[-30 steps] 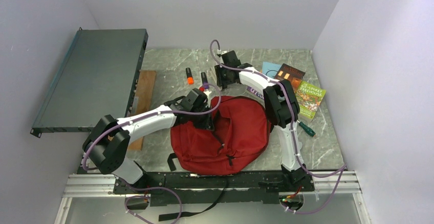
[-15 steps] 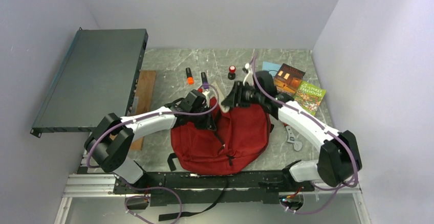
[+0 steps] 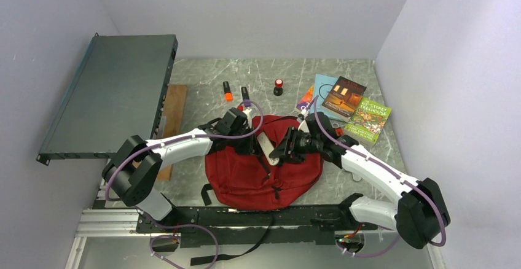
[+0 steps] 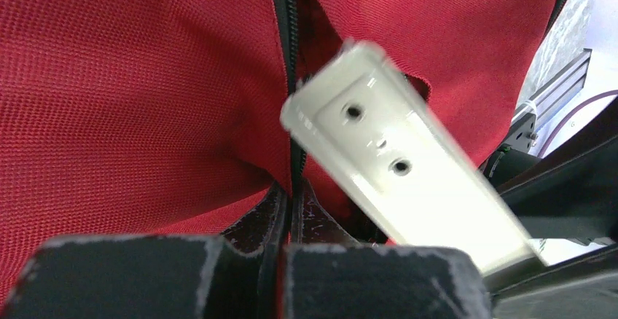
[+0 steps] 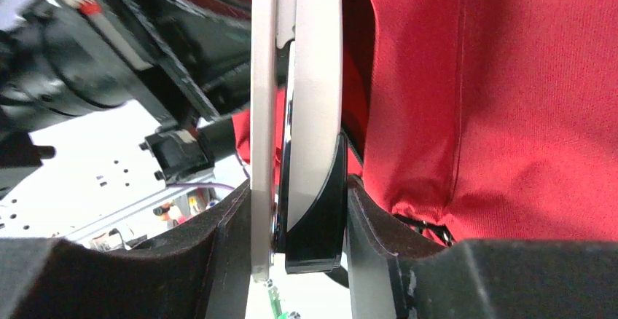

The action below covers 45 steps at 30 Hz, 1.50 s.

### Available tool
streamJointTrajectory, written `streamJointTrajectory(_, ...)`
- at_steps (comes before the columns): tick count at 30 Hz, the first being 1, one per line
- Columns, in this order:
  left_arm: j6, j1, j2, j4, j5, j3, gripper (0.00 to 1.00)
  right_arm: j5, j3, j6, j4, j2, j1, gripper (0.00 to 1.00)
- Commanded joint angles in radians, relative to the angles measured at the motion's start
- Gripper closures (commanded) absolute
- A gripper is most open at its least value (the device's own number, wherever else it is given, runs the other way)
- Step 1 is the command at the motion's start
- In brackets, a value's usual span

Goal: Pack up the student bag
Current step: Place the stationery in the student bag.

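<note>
Counter point(image 3: 203, 78) carries the student bag point(image 3: 246, 180) at its middle, lying flat with the red fabric up. My left tool point(image 4: 284, 213) is clenched tight on the bag's fabric, where the black zipper point(image 4: 290, 57) runs down into its jaws. My right tool point(image 5: 299, 210) grasps a white stapler point(image 4: 408, 180) with two small holes. The stapler sits edge-on between the pads, angled over the bag just beside my left tool.
</note>
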Motion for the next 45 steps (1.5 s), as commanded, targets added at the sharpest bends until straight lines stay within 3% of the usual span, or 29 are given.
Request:
streamJointTrajectory(1, -0.017, -0.002, -0.003, 0.044, -0.002, 0.021, 1.00, -0.017, -0.015, 0.057, -0.007, -0.041, 0.048, 1.00)
streamJointTrajectory(8, 0.003, -0.003, -0.026, 0.013, -0.033, 0.019, 1.00, 0.112, -0.012, 0.048, -0.086, -0.066, 0.076, 1.00)
streamJointTrajectory(17, 0.064, -0.043, -0.052, -0.078, -0.073, 0.090, 1.00, 0.120, -0.029, 0.059, 0.040, -0.006, 0.103, 1.00)
streamJointTrajectory(21, 0.069, -0.075, -0.031, -0.082, -0.067, 0.126, 1.00, 0.134, 0.012, -0.022, 0.099, 0.082, 0.103, 1.00)
streamJointTrajectory(24, 0.077, -0.099, -0.036, -0.089, -0.099, 0.137, 1.00, 0.126, 0.005, -0.058, 0.244, 0.146, 0.106, 1.00)
streamJointTrajectory(31, 0.079, -0.103, -0.046, -0.104, -0.121, 0.132, 1.00, 0.454, 0.017, -0.247, 0.352, 0.161, 0.194, 1.00)
streamJointTrajectory(37, 0.096, -0.102, -0.047, -0.130, -0.122, 0.136, 1.00, 0.571, -0.012, -0.360, 0.422, 0.157, 0.208, 1.00)
streamJointTrajectory(45, 0.097, -0.102, -0.067, -0.124, -0.115, 0.116, 1.00, 0.589, -0.001, -0.490, 0.464, 0.243, 0.229, 0.98)
